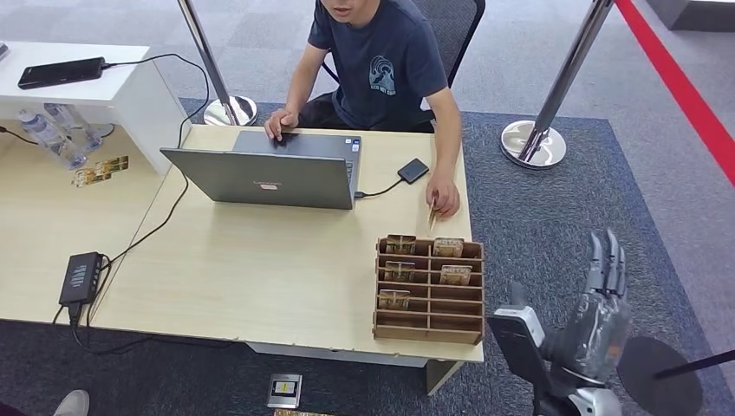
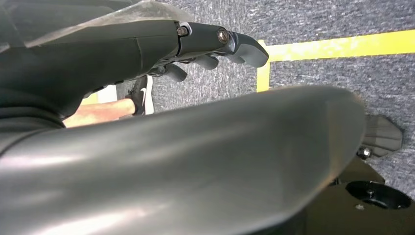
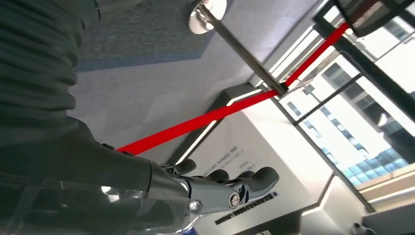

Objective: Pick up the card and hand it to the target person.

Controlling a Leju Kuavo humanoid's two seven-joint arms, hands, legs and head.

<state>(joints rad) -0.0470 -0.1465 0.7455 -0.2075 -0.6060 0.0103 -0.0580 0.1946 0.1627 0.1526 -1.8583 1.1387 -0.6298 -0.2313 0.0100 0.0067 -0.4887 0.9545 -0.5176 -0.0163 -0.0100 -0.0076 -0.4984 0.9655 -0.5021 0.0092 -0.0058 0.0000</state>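
Resting in the person's hand (image 1: 445, 203), card (image 1: 432, 214), well apart from right hand (image 1: 600, 303) fingers (image 1: 607, 260).

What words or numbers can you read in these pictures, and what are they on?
None can be read for sure.
T-shirt: a pale picture logo, lettering too small.
Laptop lid: a red badge, blurred.
Cards in the wooden rack: print too small.
White wall sign in the right wrist view: lines of text, too blurred.
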